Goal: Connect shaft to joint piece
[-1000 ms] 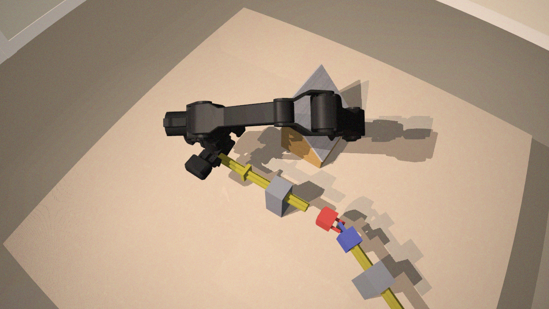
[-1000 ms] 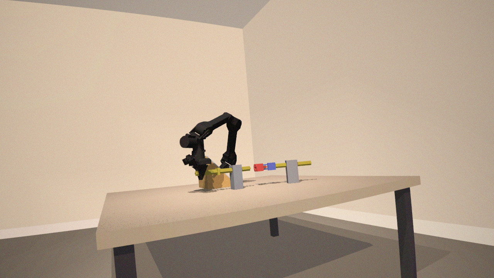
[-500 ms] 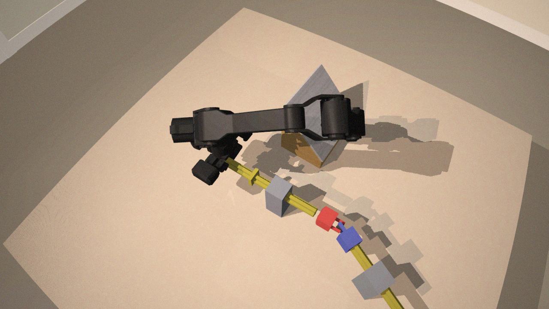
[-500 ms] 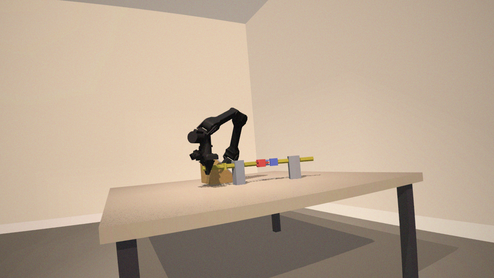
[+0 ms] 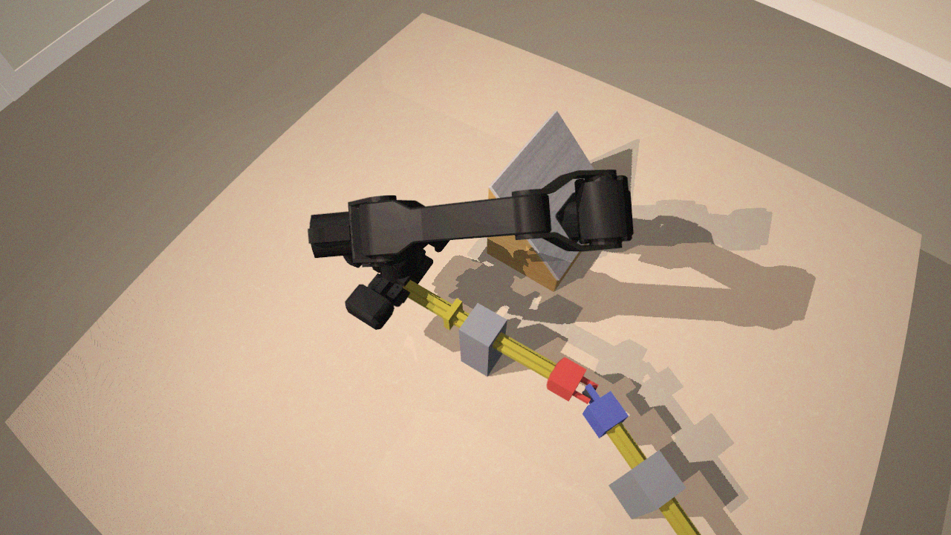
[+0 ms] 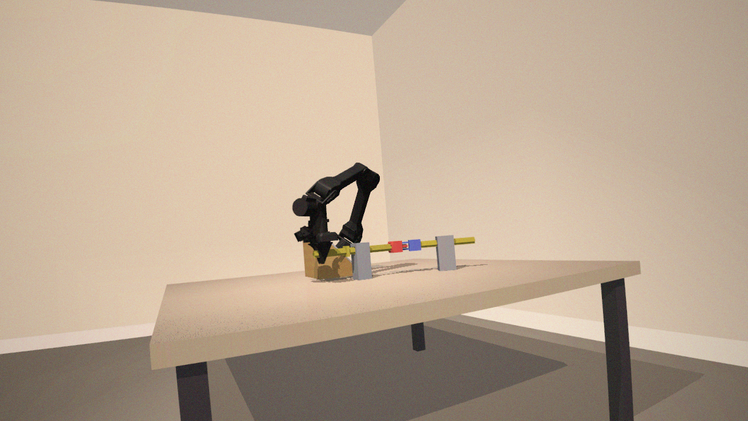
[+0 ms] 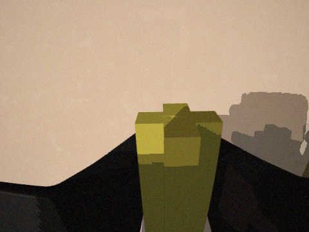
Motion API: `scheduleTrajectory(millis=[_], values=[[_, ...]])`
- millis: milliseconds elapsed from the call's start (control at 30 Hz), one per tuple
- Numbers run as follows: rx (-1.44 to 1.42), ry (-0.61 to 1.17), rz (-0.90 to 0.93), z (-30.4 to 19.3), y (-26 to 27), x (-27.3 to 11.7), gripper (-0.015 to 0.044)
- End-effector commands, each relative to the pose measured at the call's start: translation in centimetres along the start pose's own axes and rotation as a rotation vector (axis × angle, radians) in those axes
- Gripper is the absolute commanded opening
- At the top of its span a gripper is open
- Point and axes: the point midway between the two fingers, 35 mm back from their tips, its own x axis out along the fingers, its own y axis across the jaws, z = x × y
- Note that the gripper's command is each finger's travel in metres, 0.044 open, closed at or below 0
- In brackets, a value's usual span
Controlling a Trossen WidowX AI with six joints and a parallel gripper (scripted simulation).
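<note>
The red joint piece is hinged to the blue piece on the first shaft, held by a grey block. The second, yellow shaft runs through the other grey block and reaches the red piece in line with it. How deep its end sits is hidden. Its collar stands a small gap short of the block. My gripper is shut on the second shaft's outer end.
A wooden wedge with a grey sloped top stands beside the second shaft, partly under my arm. Everything stands on the table. Shadows of the arm and shafts fall across it.
</note>
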Motion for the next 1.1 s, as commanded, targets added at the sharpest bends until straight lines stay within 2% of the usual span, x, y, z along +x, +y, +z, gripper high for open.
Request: scheduleTrajectory(millis=[0, 433, 767, 867, 1033, 1067], values=[[0.004, 0.004, 0.004, -0.7, 0.0, 0.1, 0.0000], [0.004, 0.006, 0.003, -2.6, 0.0, 0.1, 0.0000], [0.001, 0.001, 0.000, -2.2, 0.0, 0.0, 0.0000], [0.001, 0.001, 0.000, -2.2, 0.0, 0.0, 0.0067], [0.001, 0.001, 0.000, -2.2, 0.0, 0.0, 0.0067], [0.001, 0.001, 0.000, -2.2, 0.0, 0.0, 0.0093]])
